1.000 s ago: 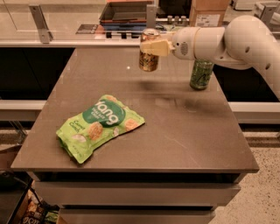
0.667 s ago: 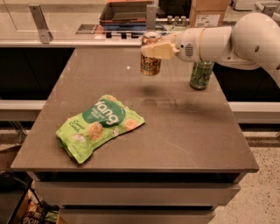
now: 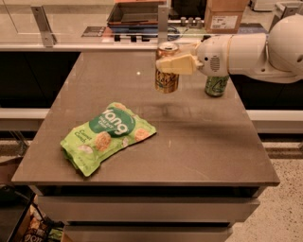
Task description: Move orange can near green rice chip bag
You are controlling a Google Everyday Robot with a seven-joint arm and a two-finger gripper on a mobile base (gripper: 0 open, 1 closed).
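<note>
The orange can (image 3: 166, 79) is upright and held above the grey table (image 3: 208, 142), over its far middle. My gripper (image 3: 169, 64) reaches in from the right and is shut on the can's upper half; a pale finger (image 3: 177, 64) crosses its front. The green rice chip bag (image 3: 106, 136) lies flat on the table's front left, well apart from the can and nearer to the front.
A green can (image 3: 216, 86) stands at the table's far right, partly behind my white arm (image 3: 246, 49). Behind the table runs a counter with a tray (image 3: 135, 14) and a cardboard box (image 3: 226, 15). The table's front edge is below the bag.
My gripper has carried the orange can a little to the right and toward the front of the table. The bag and the green can have not moved.
</note>
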